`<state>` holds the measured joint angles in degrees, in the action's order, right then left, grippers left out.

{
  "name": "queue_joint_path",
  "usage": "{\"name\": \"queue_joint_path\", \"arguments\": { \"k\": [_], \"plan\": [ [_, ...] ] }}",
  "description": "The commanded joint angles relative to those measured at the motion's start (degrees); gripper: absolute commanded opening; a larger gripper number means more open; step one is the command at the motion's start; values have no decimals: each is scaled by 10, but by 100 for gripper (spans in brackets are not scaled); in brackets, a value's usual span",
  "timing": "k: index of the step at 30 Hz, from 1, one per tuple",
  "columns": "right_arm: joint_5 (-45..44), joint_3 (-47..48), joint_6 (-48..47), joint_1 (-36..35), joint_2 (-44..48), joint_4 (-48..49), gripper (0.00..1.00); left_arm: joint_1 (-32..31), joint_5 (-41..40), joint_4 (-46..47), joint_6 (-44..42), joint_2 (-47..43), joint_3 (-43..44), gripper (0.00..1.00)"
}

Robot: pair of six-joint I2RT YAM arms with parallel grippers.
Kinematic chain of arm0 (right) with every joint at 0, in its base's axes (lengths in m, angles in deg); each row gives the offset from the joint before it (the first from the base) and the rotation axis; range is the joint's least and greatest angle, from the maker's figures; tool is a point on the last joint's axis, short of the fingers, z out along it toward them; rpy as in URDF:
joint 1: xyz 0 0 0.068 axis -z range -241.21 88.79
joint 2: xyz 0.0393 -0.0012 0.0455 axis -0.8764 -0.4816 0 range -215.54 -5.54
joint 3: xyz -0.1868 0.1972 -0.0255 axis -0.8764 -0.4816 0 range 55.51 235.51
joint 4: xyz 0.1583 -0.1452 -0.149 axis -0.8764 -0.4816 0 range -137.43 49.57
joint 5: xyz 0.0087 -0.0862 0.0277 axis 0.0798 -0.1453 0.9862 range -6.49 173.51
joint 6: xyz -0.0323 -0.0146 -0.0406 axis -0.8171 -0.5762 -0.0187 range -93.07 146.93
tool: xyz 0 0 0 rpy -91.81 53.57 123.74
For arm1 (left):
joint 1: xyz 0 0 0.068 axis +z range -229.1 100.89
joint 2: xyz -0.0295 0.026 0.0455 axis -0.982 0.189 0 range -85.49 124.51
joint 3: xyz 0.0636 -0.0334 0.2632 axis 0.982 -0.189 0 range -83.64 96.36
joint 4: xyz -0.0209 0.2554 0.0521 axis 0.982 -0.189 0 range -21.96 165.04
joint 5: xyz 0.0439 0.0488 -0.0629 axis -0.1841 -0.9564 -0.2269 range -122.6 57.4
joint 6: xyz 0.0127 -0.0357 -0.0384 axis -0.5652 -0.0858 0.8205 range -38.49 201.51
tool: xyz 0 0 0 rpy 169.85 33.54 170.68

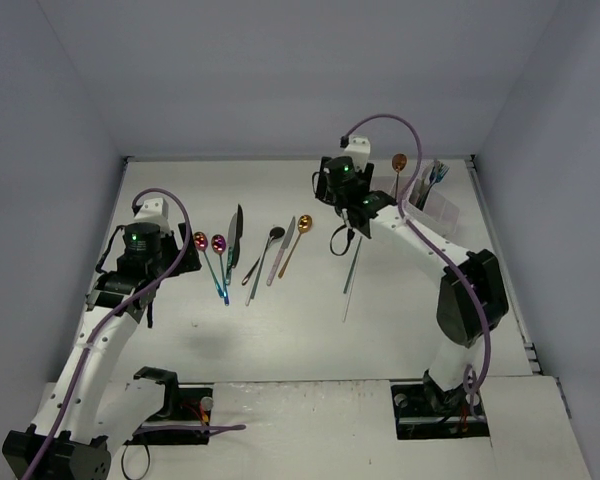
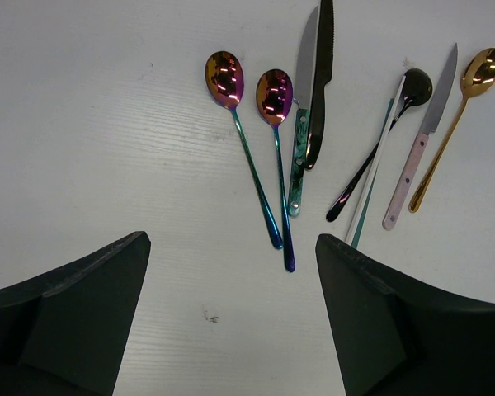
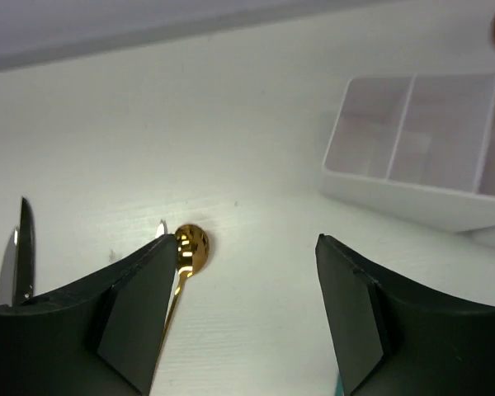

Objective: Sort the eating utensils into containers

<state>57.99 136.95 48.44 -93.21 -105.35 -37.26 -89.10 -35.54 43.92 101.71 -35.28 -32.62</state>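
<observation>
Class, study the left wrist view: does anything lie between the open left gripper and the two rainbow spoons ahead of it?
Nothing visible does. Only bare table separates the left gripper from the handle tips of the rainbow spoons.

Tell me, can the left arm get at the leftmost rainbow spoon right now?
Probably yes. The left gripper is open and empty, and the leftmost rainbow spoon lies flat just ahead, with bare table on its left. Only the second rainbow spoon crowds its handle tip.
</observation>
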Motion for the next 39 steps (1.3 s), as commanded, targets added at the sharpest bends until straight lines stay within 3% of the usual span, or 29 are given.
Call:
{"name": "queue_joint_path", "arguments": {
  "k": [1, 11, 25, 32, 39],
  "plan": [
    [1, 30, 113, -24, -72, -62, 66, 3, 3, 17, 2, -5, 7, 79],
    [6, 83, 165, -59, -192, -71, 61, 3, 3, 16, 2, 0, 7, 79],
    [7, 110, 185, -77, -261, -71, 53, 3, 0, 14, 2, 0, 8, 79],
    [-16, 79, 168, -79, -261, -79, 40, 3, 0, 15, 2, 0, 8, 79],
    [2, 34, 150, -62, -233, -87, 19, 3, 1, 13, 2, 1, 8, 79]
  ]
}}
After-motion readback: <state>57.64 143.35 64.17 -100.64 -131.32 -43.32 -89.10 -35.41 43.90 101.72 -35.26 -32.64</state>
